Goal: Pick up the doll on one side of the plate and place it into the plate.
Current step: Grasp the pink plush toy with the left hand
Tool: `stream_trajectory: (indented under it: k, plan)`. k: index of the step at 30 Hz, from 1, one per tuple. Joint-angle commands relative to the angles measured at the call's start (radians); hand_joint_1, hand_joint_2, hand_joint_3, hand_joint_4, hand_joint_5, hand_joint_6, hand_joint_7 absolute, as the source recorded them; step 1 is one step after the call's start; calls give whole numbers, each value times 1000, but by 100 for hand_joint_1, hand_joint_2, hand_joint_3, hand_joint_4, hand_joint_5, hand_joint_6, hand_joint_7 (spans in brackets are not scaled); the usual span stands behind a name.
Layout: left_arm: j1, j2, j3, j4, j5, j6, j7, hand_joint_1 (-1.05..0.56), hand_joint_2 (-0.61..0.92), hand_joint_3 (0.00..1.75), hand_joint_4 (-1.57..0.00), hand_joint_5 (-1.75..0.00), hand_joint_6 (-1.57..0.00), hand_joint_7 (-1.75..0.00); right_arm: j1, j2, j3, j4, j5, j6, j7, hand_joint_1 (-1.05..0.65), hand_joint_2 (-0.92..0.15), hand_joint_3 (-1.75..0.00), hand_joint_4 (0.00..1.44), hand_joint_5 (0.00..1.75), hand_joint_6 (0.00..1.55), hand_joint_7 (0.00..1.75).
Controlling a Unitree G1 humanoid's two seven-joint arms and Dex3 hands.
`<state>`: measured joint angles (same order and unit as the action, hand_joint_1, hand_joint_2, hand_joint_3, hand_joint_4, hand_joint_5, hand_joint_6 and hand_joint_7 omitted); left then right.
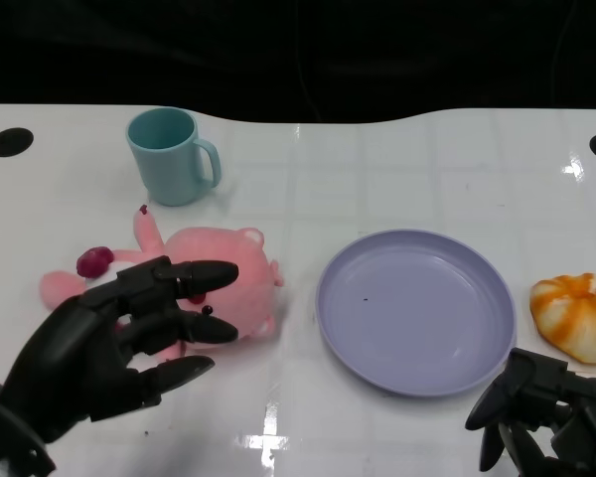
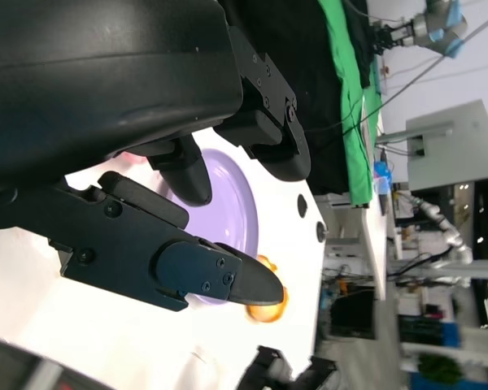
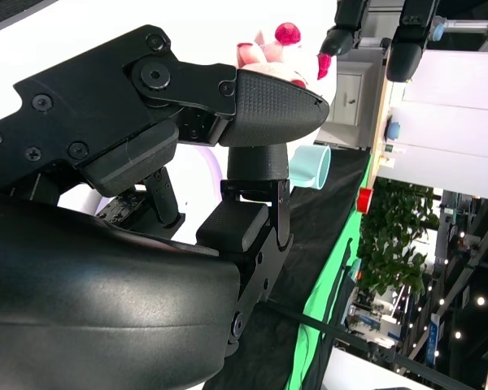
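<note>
A pink plush doll point(image 1: 246, 260) with a dark red bow lies on the white table, left of the lilac plate point(image 1: 417, 310). My left hand point(image 1: 129, 333) is over the doll's near side, fingers spread and reaching across it, not closed around it. The left wrist view shows that hand point(image 2: 146, 162) with fingers apart and the plate point(image 2: 228, 203) beyond them. My right hand point(image 1: 546, 412) is low at the table's front edge, right of the plate, fingers hanging apart and holding nothing. In the right wrist view, the doll point(image 3: 268, 53) shows far past that hand point(image 3: 146, 162). Nothing lies in the plate.
A teal mug point(image 1: 171, 154) stands behind the doll, handle to the right. An orange-and-white bun-like thing point(image 1: 579, 315) lies right of the plate, just beyond my right hand. The table's far edge meets a black backdrop.
</note>
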<state>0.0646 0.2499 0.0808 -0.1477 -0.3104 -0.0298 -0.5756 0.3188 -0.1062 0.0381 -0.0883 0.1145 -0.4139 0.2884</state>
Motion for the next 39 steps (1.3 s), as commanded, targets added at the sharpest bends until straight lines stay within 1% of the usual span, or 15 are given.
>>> stream_trajectory:
  k: [1, 5, 9, 16, 21, 24, 27, 30, 34, 39]
  plan:
    - [-22, 33, 7, 12, 40, -61, -2, -62, 92, 12, -20, -79, -37, -23, -2, 1, -6, 1, 7, -9, -4, -67, -73, -83, 82, 162, 74, 132]
    - [-55, 81, 17, -6, 112, -90, 24, -62, 92, 9, -15, -76, -34, -18, 0, 2, -5, -2, 10, -8, -4, -67, -71, -88, 83, 162, 74, 132]
    - [-83, 112, 21, -1, 188, -138, 53, -62, 92, 7, -12, -75, -32, -15, 1, 1, -5, -4, 2, -10, -8, -68, -70, -89, 83, 162, 74, 133]
    - [-131, 184, 21, -14, 298, -128, 90, -58, 89, 0, -1, -73, -30, -9, -1, -1, -7, 1, 4, -13, -4, -67, -70, -89, 82, 163, 73, 134]
    - [-155, 234, 7, -17, 439, -144, 138, -60, 87, 0, 0, -72, -31, -8, 2, 0, -6, -2, 6, -12, -4, -68, -70, -89, 82, 163, 74, 134]
    - [-162, 274, -12, -37, 572, -133, 173, -63, 88, 0, -1, -69, -31, -6, 4, 0, -6, -5, 7, -10, -4, -68, -69, -90, 82, 163, 74, 134]
    - [-171, 302, -33, -53, 710, -127, 214, -66, 88, 0, -7, -58, -32, -3, 4, 0, -6, -6, 6, -10, -5, -68, -69, -90, 83, 162, 74, 134]
    - [-183, 314, -59, -51, 822, -121, 255, -67, 86, 0, -14, -47, -33, -1, 5, -1, -6, -7, 8, -8, -3, -68, -70, -89, 83, 162, 73, 134]
    - [-218, 332, -111, -47, 956, -54, 239, -67, 86, 1, -11, -40, -28, 0, 5, -3, -7, -5, 5, -12, -3, -69, -71, -87, 82, 162, 73, 134]
    - [-273, 339, -174, 5, 1054, -11, 234, -68, 87, 0, -9, -35, -24, 0, 9, -2, -7, -10, 8, -7, -3, -69, -73, -83, 82, 162, 73, 135]
